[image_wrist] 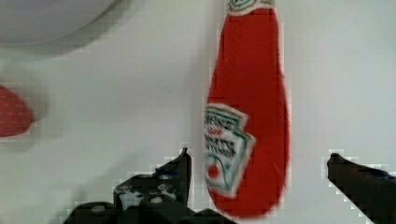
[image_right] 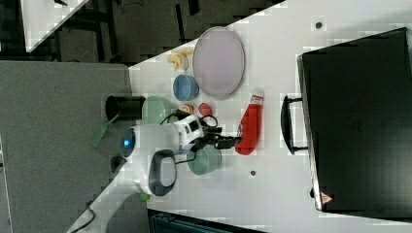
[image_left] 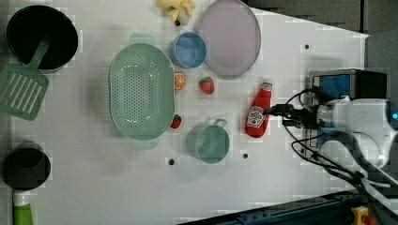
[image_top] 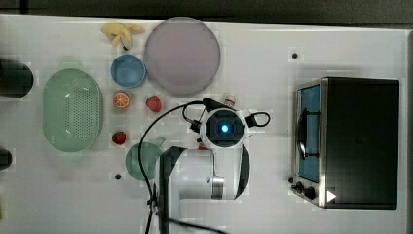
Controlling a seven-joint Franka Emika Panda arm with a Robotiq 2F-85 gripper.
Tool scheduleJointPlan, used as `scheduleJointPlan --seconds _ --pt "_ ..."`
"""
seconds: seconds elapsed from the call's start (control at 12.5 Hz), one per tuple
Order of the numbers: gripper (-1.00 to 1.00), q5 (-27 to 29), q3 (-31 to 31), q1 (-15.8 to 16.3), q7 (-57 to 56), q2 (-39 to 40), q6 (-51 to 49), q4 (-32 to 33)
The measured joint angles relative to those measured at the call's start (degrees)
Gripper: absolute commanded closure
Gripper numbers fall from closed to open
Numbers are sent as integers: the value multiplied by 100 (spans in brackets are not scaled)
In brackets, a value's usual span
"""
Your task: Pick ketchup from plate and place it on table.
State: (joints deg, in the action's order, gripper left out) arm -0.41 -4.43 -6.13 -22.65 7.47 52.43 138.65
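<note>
On the table [image_left: 94,187], off the plate [image_left: 230,37], the ketchup [image_left: 258,112] lies below the released gripper's [image_wrist: 257,163] spread jaws.

Glossy red plastic ketchup [image_wrist: 247,107]; smooth matt table [image_wrist: 116,107].

The ketchup [image_left: 258,114] lies flat on the table [image_left: 291,187], with the gripper [image_wrist: 257,163] above its lower body, fingers spread and a gap on each side. In the left view, bare table lies below and to the bottle's right up to the oven [image_left: 345,82]. On the left view's left, the green cup [image_left: 210,142] stands near, the strawberry [image_left: 206,85] and plate [image_left: 230,37] above; beyond them sits the basket [image_left: 141,90].
</note>
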Motion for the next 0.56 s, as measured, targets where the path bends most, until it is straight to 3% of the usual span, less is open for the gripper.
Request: scheduleJointPlan --seconds 0.32,0.56 --pt "-100 5 -184 -2 1018 -874 -1715 -1030" --pt "-100 4 -213 15 1701 -1457 -2933 -2305"
